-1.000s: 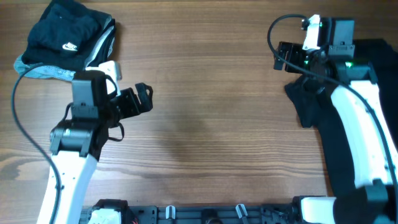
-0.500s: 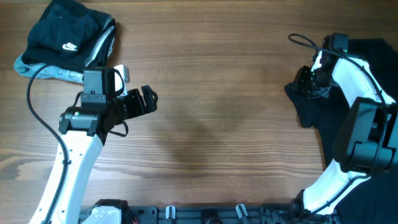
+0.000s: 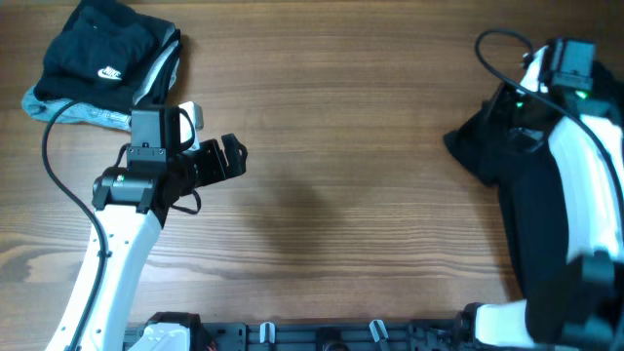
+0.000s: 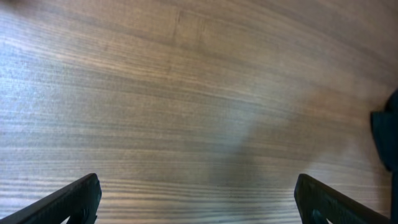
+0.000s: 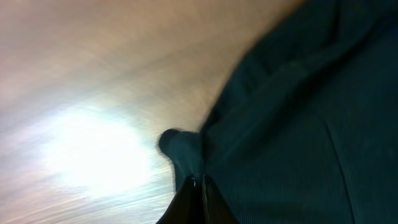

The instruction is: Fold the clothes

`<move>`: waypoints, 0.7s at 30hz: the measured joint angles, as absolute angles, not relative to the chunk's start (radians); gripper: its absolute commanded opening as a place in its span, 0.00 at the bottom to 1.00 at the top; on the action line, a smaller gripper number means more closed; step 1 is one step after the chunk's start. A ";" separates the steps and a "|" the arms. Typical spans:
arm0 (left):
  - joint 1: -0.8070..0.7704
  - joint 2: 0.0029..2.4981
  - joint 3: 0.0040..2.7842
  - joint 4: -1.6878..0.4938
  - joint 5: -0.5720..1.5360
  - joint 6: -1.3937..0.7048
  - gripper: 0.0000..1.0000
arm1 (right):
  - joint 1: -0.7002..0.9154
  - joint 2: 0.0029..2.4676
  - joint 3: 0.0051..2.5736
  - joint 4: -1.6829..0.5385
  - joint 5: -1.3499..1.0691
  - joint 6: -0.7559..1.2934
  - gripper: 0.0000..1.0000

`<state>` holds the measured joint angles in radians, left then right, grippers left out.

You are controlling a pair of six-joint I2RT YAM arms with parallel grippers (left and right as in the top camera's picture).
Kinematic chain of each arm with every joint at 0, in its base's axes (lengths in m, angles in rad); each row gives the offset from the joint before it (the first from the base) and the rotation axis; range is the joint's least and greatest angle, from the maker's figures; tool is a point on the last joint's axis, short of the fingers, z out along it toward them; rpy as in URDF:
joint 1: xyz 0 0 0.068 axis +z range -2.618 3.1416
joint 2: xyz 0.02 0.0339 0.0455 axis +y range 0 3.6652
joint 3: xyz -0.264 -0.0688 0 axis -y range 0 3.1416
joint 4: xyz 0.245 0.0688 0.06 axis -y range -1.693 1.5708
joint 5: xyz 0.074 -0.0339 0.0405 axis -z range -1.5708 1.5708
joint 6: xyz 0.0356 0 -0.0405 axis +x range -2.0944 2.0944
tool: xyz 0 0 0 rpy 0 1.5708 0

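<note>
A black garment lies spread along the table's right side, one corner bunched up toward the middle. My right gripper is shut on a fold at the edge of this black garment, and the cloth rises into the pinched jaws. From overhead the right gripper is mostly lost against the dark fabric. A folded pile of clothes, black with a white swoosh and a grey-blue edge, sits at the back left. My left gripper hovers open over bare wood, fingers wide apart with nothing between them.
The wooden table stretches between the two arms. A dark edge of cloth shows at the right border of the left wrist view. The left arm's black cable loops beside the folded pile.
My right gripper went from open to shut on the black garment's edge, and the right arm swung toward the right. The left arm shifted slightly, then stayed still.
</note>
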<state>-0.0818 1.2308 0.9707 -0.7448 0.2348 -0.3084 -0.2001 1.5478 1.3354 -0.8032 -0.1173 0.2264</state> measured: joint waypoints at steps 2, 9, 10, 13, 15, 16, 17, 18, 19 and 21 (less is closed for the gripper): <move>-0.082 1.230 0.972 -0.724 0.246 -0.308 1.00 | -0.199 1.412 1.335 -0.801 -0.207 0.222 0.04; -0.067 1.136 1.109 -0.725 0.268 -0.308 1.00 | 0.279 1.227 1.335 -0.870 -0.451 0.246 0.13; -0.060 1.108 1.128 -0.724 0.267 -0.308 1.00 | 0.383 1.232 1.335 -0.876 -0.457 0.249 0.20; -0.050 1.059 1.138 -0.723 0.260 -0.304 1.00 | 0.630 1.236 1.335 -0.884 -0.392 0.274 0.44; -0.049 1.048 1.138 -0.724 0.261 -0.297 1.00 | 0.677 1.236 1.335 -0.883 -0.270 0.331 0.57; -0.051 1.049 1.138 -0.726 0.263 -0.292 1.00 | 0.666 1.231 1.335 -0.883 -0.201 0.356 0.61; -0.054 1.053 1.138 -0.726 0.263 -0.290 1.00 | 0.653 1.224 1.335 -0.882 -0.165 0.371 0.64; -0.072 1.065 1.139 -0.726 0.265 -0.284 1.00 | 0.625 1.206 1.335 -0.881 -0.102 0.393 0.66; -0.103 1.089 1.139 -0.725 0.268 -0.268 1.00 | 0.589 1.176 1.335 -0.878 -0.046 0.419 0.67; -0.180 1.164 1.140 -0.724 0.273 -0.223 1.00 | 0.504 1.106 1.336 -0.873 0.028 0.445 0.72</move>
<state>-0.1802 1.1645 1.1400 -0.7238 0.2726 -0.2234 0.5037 1.1061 1.3357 -0.8730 0.0280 0.4446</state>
